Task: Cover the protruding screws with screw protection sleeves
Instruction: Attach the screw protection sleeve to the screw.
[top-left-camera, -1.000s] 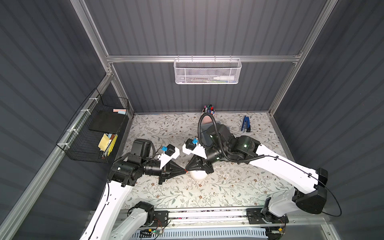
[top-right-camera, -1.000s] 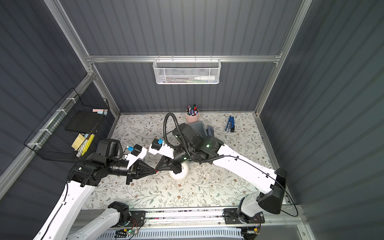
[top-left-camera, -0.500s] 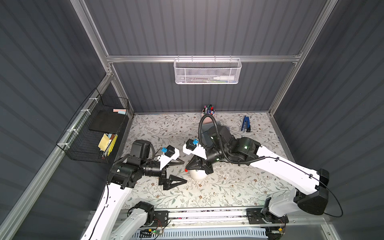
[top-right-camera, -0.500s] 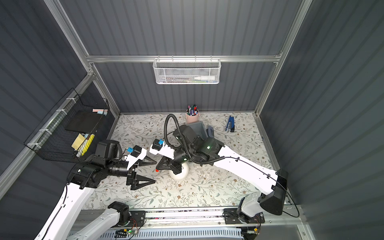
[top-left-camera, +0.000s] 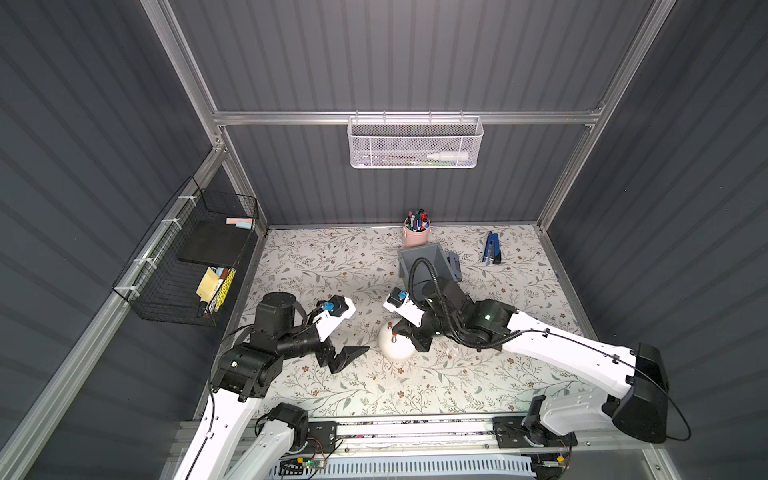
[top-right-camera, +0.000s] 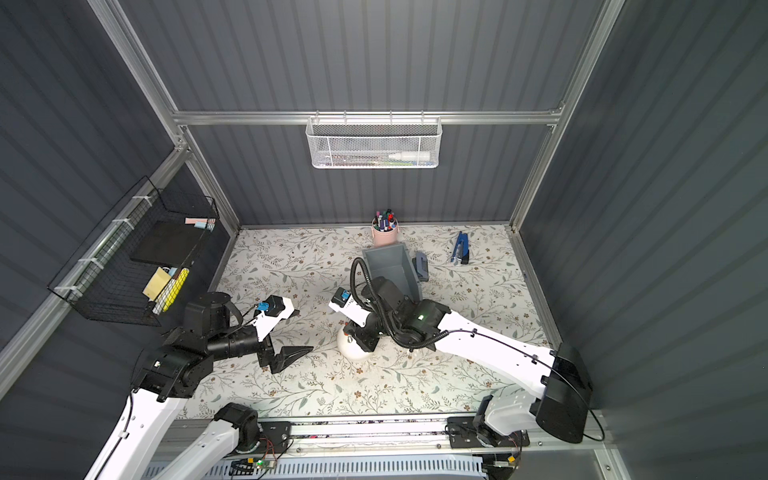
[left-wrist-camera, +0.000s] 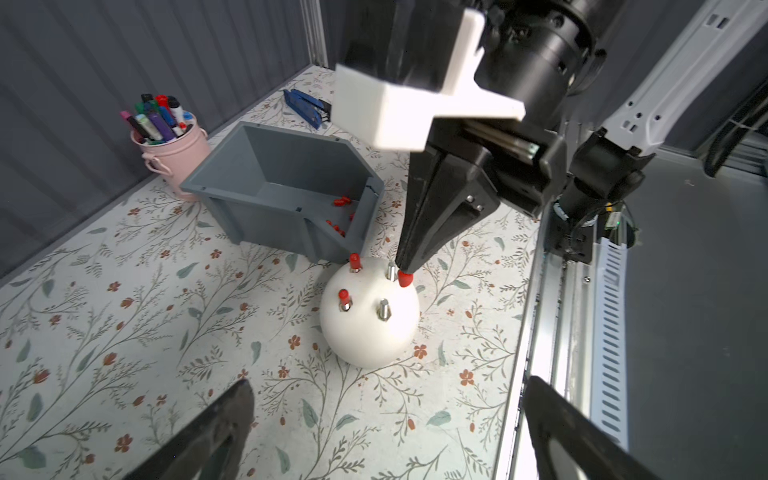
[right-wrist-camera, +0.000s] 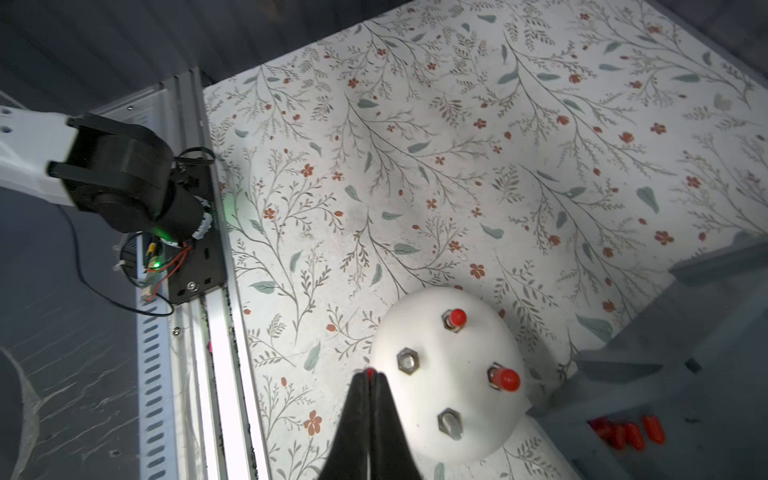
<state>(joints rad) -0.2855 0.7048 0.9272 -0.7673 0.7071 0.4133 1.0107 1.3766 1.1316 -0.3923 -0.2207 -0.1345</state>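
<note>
right gripper (left-wrist-camera: 404, 270) pinches red sleeve (left-wrist-camera: 405, 279) nr dome (left-wrist-camera: 370, 336); 2 screws (left-wrist-camera: 344, 306) capped

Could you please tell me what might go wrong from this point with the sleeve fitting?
1. The right tool pinches the red sleeve only by its end, beside a bare stud; it could slip or miss.
2. The left tool stands open, apart from the white dome, which might shift when pushed.
</note>
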